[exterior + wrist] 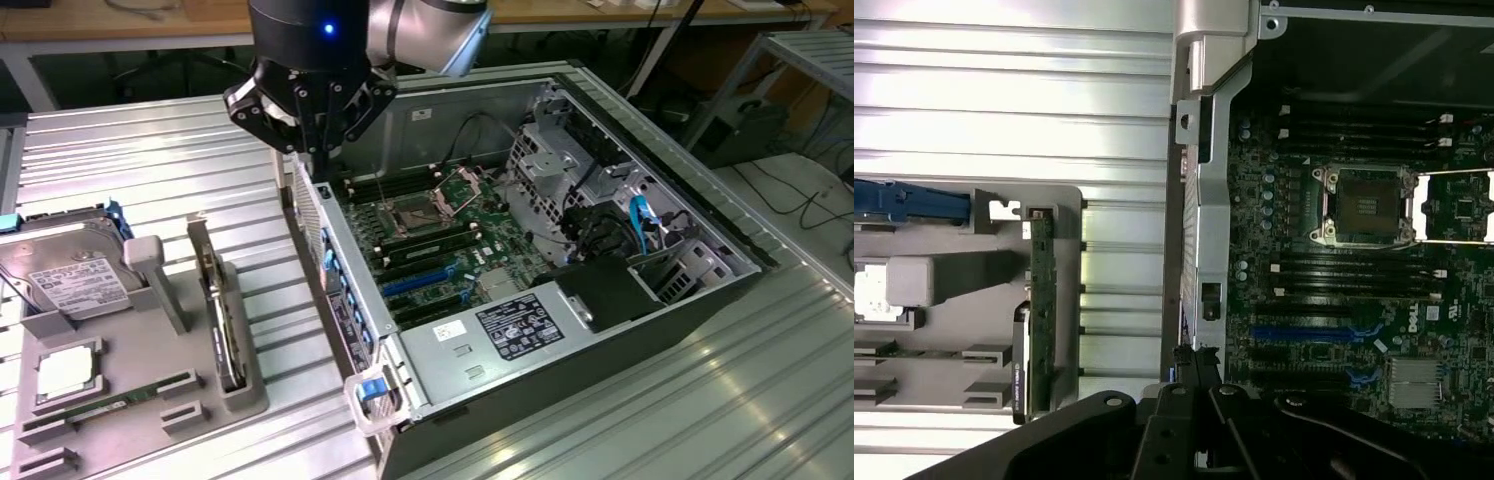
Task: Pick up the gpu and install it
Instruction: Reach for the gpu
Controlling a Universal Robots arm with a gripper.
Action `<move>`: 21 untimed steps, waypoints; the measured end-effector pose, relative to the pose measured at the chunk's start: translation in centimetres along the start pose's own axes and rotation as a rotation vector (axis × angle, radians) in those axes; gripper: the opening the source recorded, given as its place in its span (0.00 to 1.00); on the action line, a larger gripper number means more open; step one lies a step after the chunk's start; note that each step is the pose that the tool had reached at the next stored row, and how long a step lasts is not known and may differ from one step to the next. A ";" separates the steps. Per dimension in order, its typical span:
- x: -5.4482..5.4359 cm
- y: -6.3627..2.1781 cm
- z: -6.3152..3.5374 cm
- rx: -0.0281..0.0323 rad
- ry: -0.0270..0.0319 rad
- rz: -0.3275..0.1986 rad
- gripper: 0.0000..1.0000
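Pincer (320, 152) closed, holding nothing, above edge of one open case (561, 420); one gpu (220, 310) upright in grey stand (248, 396).

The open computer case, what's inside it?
A motherboard with an open processor socket, blue slots, a labelled power supply and blue cables. Whatever lies under the power supply is hidden.
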State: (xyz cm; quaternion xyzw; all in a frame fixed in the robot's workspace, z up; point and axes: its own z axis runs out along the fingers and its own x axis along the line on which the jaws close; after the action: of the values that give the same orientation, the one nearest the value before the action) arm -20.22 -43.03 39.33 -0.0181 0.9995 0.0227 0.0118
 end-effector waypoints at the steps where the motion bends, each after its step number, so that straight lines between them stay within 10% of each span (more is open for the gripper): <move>1: 0.1 -0.04 0.00 0.0000 0.0000 -0.001 0.11; 21: 1.9 -1.40 -0.11 -0.0011 0.0010 -0.024 0.11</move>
State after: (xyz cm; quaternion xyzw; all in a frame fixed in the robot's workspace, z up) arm -22.07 -44.49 39.33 -0.0302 0.9992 0.0231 0.0115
